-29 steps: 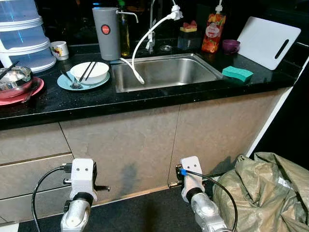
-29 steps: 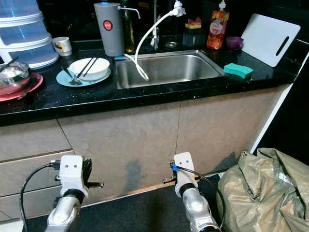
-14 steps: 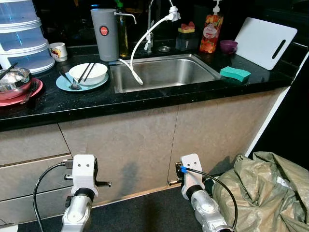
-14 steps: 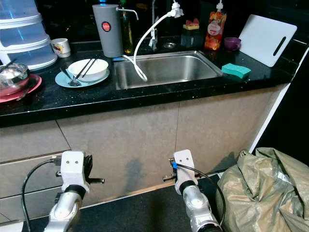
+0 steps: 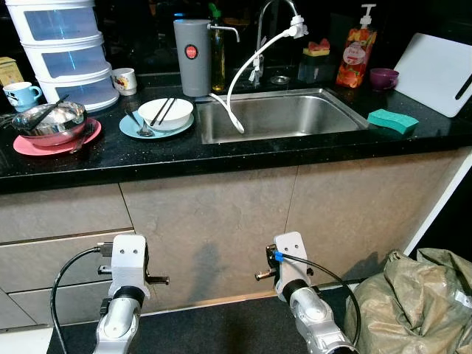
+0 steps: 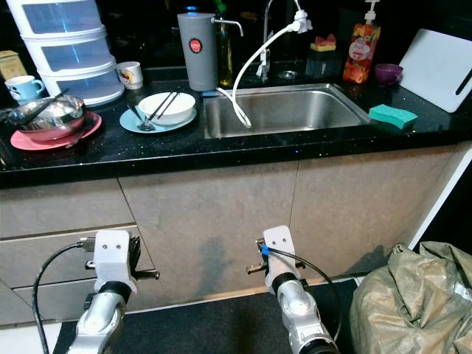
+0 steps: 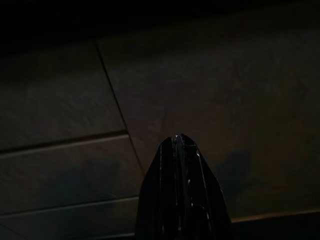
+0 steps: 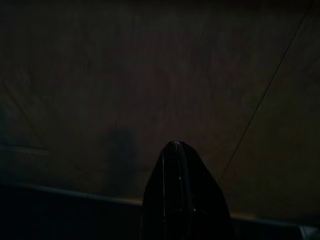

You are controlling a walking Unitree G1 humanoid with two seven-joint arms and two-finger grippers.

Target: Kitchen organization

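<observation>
White bowl [image 5: 165, 112]; two chopsticks [image 5: 163, 110], two mugs [image 5: 125, 80]

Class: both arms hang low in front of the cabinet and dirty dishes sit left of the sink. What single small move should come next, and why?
Probably raise the left hand toward the white bowl. That bowl, with chopsticks in it, sits right beside the sink, and both hands hang below the counter, shut and holding nothing.

A black speckled bench [image 5: 221, 158] ran across the room, with a steel sink [image 5: 284, 118] set in it. Below were beige cabinet doors [image 5: 214, 221] and drawers [image 5: 59, 214]. The floor [image 6: 214, 324] was dark; the wall behind lay in shadow.
</observation>
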